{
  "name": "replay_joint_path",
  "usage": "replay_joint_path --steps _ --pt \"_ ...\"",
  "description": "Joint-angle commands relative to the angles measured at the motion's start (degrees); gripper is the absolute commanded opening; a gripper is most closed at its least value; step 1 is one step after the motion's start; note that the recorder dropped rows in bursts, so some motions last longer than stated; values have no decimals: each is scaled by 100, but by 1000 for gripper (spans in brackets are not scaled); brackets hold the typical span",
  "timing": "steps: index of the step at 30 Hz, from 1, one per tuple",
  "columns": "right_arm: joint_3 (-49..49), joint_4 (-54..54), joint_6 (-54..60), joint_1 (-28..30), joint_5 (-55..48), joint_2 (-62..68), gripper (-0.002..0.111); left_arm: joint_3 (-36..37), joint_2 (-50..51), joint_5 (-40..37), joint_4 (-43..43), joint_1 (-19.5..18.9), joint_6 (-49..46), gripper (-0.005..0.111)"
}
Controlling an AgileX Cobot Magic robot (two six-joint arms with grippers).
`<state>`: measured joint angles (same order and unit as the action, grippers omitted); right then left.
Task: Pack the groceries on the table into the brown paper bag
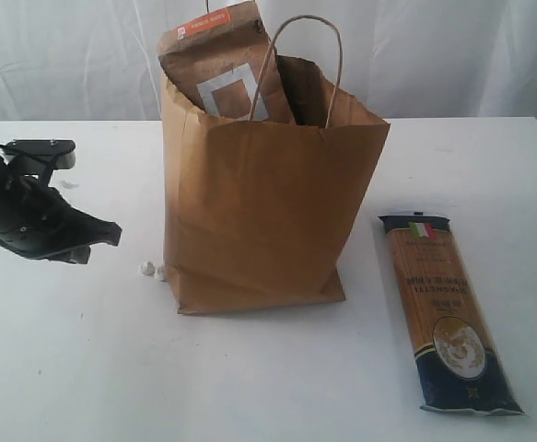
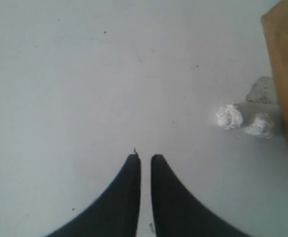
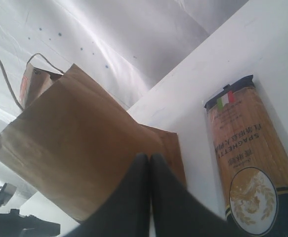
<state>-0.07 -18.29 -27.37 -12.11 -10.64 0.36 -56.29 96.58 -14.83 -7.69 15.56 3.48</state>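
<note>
Nearest lies the long pasta pack (image 1: 448, 313), flat on the white tabletop (image 1: 65, 368) to the right of the brown paper bag (image 1: 259, 212) and clear of it. Its long axis runs from near to far with a slight slant; the dark blue end points toward the viewer and the end with the Italian flag points away. It is the only 1 of the groceries seen outside the bag, so the packing looks nearly done, with this pack left to go in. The right hand (image 3: 150, 157) is held off to the side, clenched and empty. Further left, the left hand (image 1: 102, 232) hovers over bare tabletop, its fingers all but together with only a thin slit between them, grasping nothing. 2 small white crumpled bits (image 1: 153, 270) lie at the bag's left foot. The bag stands upright, and the brown pouch with orange label (image 1: 222, 64) pokes out of its top. What else is inside cannot be seen.
</note>
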Motion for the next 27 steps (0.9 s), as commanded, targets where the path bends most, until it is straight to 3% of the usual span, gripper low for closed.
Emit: replay_joint_path --steps 1,3,5,16,27 --pt "7 14 58 16 38 -36 0 15 3 192 -615 188 -442 47" --pt "7 14 58 16 38 -36 0 15 45 344 -695 236 -442 63" --pt "7 14 58 16 38 -36 0 15 138 491 -840 245 -348 69" --pt "7 14 58 16 38 -36 0 15 614 829 -858 245 -283 68" --pt "7 14 58 16 38 -36 0 -18 726 1314 -858 513 -502 68"
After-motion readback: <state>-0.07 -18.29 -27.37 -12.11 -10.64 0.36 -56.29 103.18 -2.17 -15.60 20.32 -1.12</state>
